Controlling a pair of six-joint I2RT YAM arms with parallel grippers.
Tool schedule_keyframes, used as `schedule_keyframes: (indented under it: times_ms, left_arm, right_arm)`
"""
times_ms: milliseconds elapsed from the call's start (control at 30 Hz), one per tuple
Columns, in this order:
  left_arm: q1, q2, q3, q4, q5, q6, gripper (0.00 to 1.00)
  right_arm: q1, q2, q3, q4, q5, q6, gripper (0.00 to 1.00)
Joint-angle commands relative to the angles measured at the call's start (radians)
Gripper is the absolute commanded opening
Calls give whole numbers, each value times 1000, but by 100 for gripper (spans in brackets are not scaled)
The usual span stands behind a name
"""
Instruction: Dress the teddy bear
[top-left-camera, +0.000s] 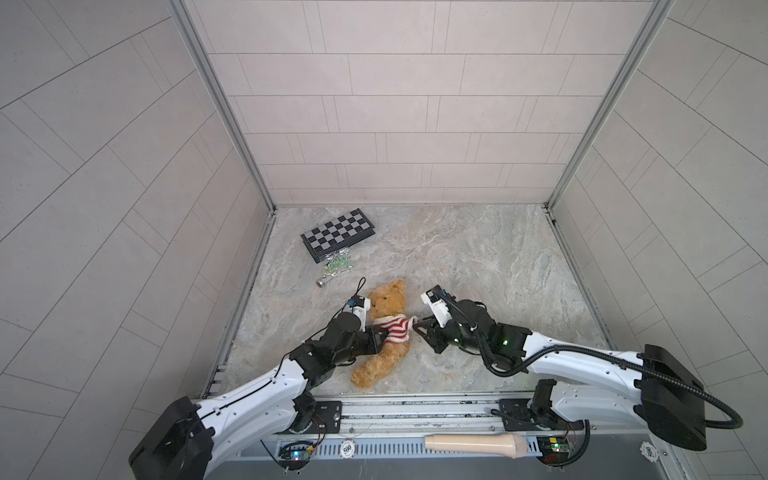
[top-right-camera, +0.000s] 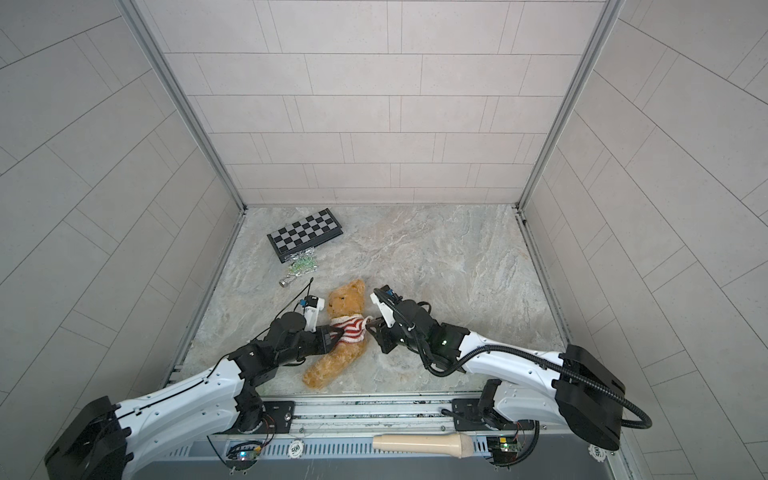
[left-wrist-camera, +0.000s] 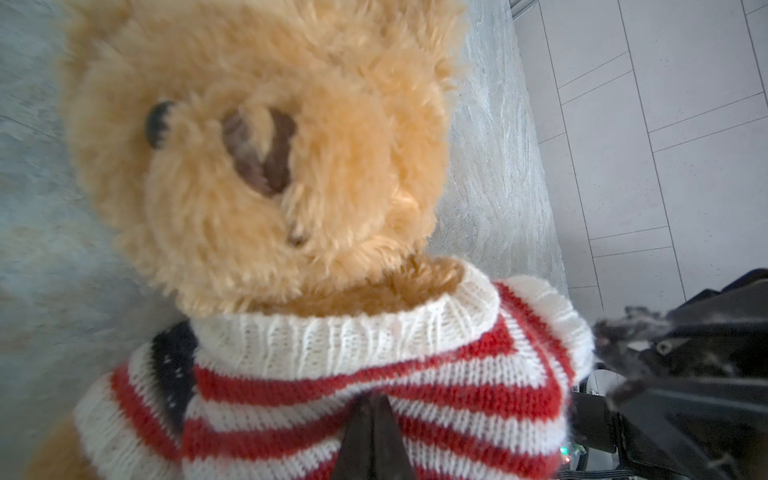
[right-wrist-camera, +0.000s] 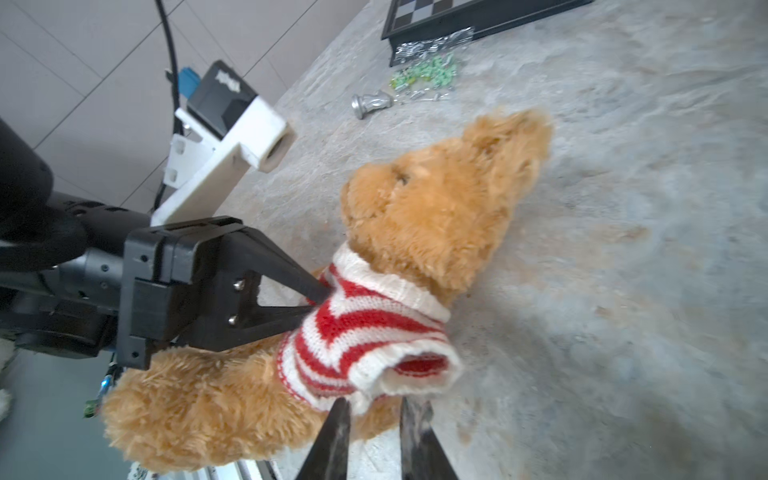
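In both top views the left gripper (top-left-camera: 381, 332) is clenched on the striped sweater (top-left-camera: 395, 330) of the teddy bear (top-left-camera: 384, 305), which lies near the marble desk's (top-left-camera: 478, 257) front edge, with tiled walls (top-left-camera: 395, 104) around. In the right wrist view the right gripper's (right-wrist-camera: 376, 401) jaws stand slightly apart, just at the sleeve cuff (right-wrist-camera: 415, 368).

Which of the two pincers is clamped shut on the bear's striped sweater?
The left pincer: its fingers meet in a point, nipping the striped sweater at the side. The right pincer differs: its fingers stand apart at the sleeve cuff.
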Motion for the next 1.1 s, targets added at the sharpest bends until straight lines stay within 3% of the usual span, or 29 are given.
schedule_keyframes:
  times_ms: [0,633,1067]
  left_arm:
    - [3,28,-40,-53,-18,31,2]
    - [3,41,-39,-45,-12,38,0]
    - [3,32,-38,-52,-22,43,0]
  right_arm:
    - [-21,-1,27,-114,42,-73,23]
    - [-40,174,137,-24,-51,-105,17]
    - [-40,187,129,-16,-125,-55,18]
